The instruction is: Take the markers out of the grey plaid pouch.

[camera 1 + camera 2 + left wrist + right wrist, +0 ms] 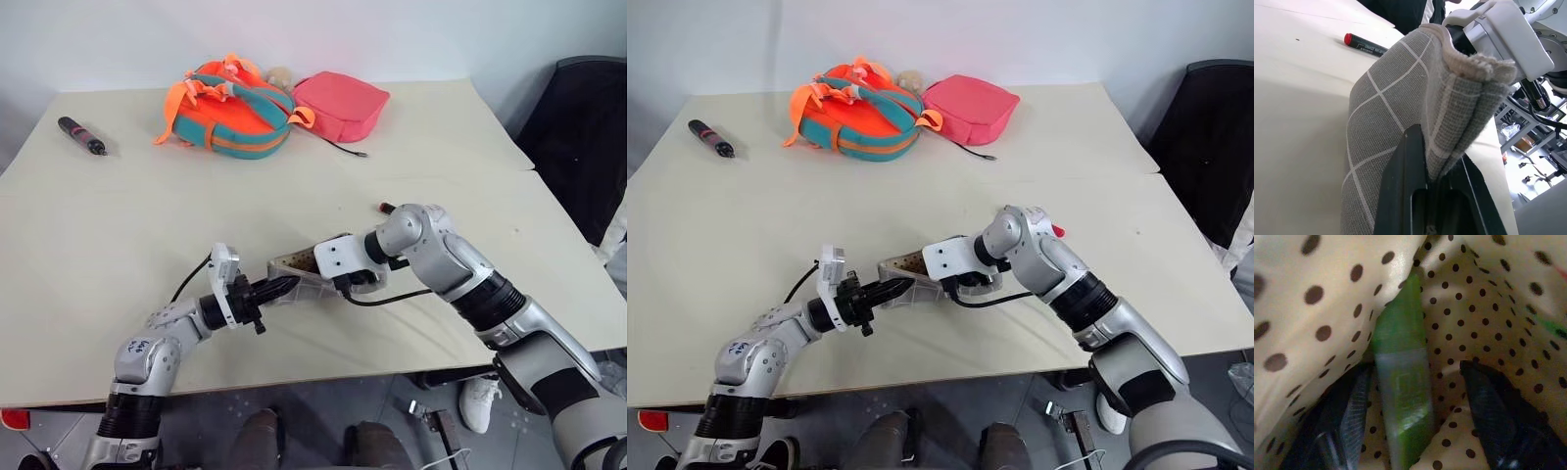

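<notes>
1. A pale cream surface (118,255) is seen spanning nearly the whole width of both eye views.
2. A plain, light wall (392,34) is seen behind its far edge.
3. A black chair (583,147) is placed at the right side.
4. A dark floor (323,416) is seen below the near edge.
5. Even, soft lighting is cast throughout.

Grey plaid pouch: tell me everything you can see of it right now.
The grey plaid pouch is woven grey fabric with white grid lines and a cream lining dotted brown. It is held off the table, mouth toward the right gripper. The left gripper pinches one end; the right one reaches inside, jaws apart around a green marker.
</notes>
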Robot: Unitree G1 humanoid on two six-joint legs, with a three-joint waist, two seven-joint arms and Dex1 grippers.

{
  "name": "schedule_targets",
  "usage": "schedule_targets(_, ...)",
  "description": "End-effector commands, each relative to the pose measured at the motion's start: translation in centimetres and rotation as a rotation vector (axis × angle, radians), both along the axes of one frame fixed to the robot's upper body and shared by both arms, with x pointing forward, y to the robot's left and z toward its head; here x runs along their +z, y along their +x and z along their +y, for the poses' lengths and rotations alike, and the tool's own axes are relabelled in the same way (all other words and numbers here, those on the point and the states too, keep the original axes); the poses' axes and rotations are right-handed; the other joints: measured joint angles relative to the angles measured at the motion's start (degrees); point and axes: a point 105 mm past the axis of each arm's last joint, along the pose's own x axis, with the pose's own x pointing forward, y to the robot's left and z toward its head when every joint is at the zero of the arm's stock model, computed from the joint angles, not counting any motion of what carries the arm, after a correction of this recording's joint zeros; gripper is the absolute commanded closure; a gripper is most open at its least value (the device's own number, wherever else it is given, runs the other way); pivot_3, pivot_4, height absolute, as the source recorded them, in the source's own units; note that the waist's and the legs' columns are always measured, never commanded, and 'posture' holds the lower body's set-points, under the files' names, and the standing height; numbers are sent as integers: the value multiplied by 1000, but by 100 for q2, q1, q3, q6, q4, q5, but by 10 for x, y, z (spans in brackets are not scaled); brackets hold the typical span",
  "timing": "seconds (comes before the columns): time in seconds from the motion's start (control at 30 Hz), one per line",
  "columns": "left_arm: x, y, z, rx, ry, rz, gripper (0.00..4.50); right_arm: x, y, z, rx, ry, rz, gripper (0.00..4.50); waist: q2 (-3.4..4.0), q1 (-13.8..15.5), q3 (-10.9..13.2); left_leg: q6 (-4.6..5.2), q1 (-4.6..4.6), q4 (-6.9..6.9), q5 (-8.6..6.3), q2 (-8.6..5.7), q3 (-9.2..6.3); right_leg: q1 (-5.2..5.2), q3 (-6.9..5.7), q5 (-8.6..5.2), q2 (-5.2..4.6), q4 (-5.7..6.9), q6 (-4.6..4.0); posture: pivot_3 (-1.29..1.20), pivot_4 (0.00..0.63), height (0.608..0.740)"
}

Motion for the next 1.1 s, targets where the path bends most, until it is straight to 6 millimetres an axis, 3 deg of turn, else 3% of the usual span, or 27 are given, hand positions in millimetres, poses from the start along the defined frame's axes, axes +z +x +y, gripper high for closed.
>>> schedule_targets(0.03, -2, -2, 0, 9, 13, -2, 4500, -14, -2, -8, -25, -29, 41, 2678, 0, -5, 0, 0, 0, 0, 0, 0, 0, 0, 0, 0, 0, 0, 0, 0, 150, 740)
schedule_targets(0.1, -2, -2, 0, 9, 14, -2, 4500, -12, -2, -9, -23, -23, 32, 3373, 0, -7, 0, -7, 0, 0, -4, 1, 0, 0, 0, 0, 1, 0, 0, 0, 150, 740)
schedule_targets(0.13, -2, -2, 0, 9, 15, -3, 4500, -9, -3, -11, -22, -20, 28, 3447, 0, -7, 0, -8, 0, 0, -5, 1, 0, -1, 0, 0, 1, 1, 0, 0, 150, 740)
schedule_targets(0.27, -1, -2, 0, 14, 46, -34, 4500, 17, -10, -9, -12, 94, 25, 3446, 0, 14, 1, -4, -6, 0, -2, 0, -1, -5, 0, 0, -1, -2, 0, 0, 150, 740)
schedule_targets(0.43, 9, 1, -3, 23, 113, -139, 4500, 55, -13, 0, -27, 361, 40, 3446, 2, 7, 2, 2, -16, -2, 0, 0, -1, -9, -3, 0, 0, -12, 0, 0, 150, 740)
schedule_targets(0.7, 21, 4, -15, 10, 193, -288, 4500, 63, -13, -22, -79, 365, 45, 3446, 3, 13, 2, 15, -25, -12, 2, -2, 1, -12, -5, 1, -1, -37, 1, 0, 150, 740)
schedule_targets(0.83, 23, 15, -10, 82, 243, -359, 4500, 65, -16, -25, -73, 355, 36, 3446, 3, 14, 2, 17, -25, -22, 4, -2, 1, -13, -6, 1, 1, -43, 1, 0, 150, 740)
schedule_targets(1.0, 27, 28, 4, 168, 290, -427, 4500, 88, -18, -28, -70, 437, 34, 3446, 3, 10, 2, 19, -25, -21, 5, -2, 1, -12, -7, 1, 2, -44, 2, 0, 150, 740)
schedule_targets(1.1, 33, 30, 6, 180, 282, -452, 4500, 89, -15, -34, -88, 454, 28, 3446, 3, 15, 2, 19, -25, -21, 4, -2, 2, -12, -7, 2, 1, -43, 3, 0, 150, 740)
